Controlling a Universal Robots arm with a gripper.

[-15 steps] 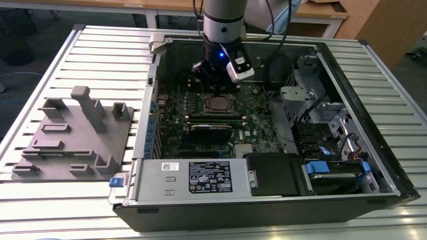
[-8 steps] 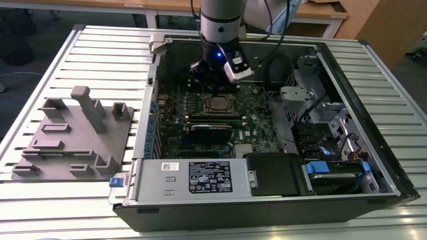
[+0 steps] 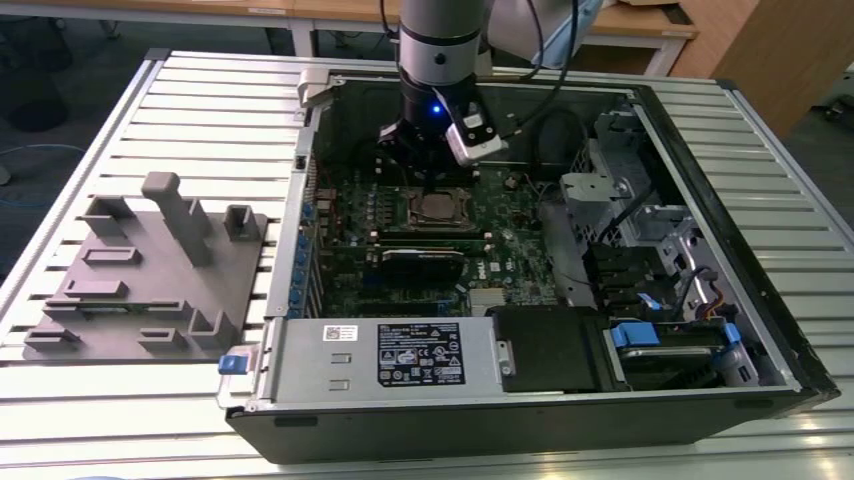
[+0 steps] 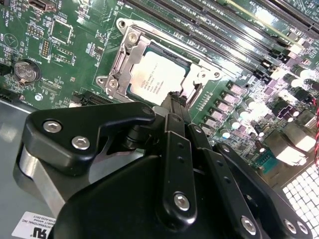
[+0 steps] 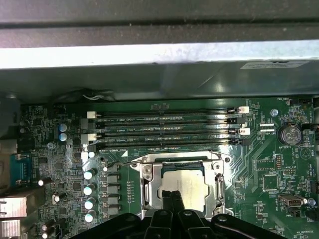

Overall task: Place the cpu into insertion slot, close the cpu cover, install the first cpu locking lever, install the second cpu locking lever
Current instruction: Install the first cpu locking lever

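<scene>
The cpu [image 4: 155, 78] [image 5: 192, 183], a dull silver square chip, lies in the insertion slot [image 3: 434, 208] on the green motherboard. The cpu cover [image 4: 119, 59] [image 5: 149, 185], a thin metal frame, lies flat around the chip's rim in both wrist views. My gripper [image 4: 174, 99] [image 5: 172, 198] hangs just above the socket's near edge, with its black fingers [image 4: 169, 134] pressed together and nothing between them. Whether the tips touch the cover I cannot tell. In the exterior view the arm's wrist [image 3: 434, 140] stands upright over the socket, inside the open computer case.
Long memory slots [image 5: 164, 130] run beside the socket. A black card [image 3: 424, 262] and the power supply box [image 3: 400, 355] lie nearer the case front. Drive bays and cables [image 3: 641, 225] stand at the exterior view's right. A grey fixture [image 3: 147, 270] sits on the slatted table.
</scene>
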